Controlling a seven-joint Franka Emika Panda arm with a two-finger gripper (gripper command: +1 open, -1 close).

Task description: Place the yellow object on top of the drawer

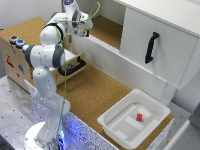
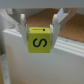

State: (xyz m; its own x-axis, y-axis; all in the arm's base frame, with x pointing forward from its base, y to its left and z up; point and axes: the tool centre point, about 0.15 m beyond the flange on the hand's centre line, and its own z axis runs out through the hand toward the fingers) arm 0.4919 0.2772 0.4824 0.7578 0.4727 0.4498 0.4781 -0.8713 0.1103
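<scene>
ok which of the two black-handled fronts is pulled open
The small light plywood drawer behind the arm, at the exterior view's left, juts out from its box. The large white cabinet door is slid to the right, leaving the left side open.

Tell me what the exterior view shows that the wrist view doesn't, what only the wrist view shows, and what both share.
Only the exterior view shows the arm, the small drawer unit with its drawer pulled open and a white bin holding a small red block. Only the wrist view shows the yellow cube clearly, marked with a black S and held between the fingers. Both share the big white cabinet and the gripper, though the exterior view is too blurred to show its hold.
</scene>
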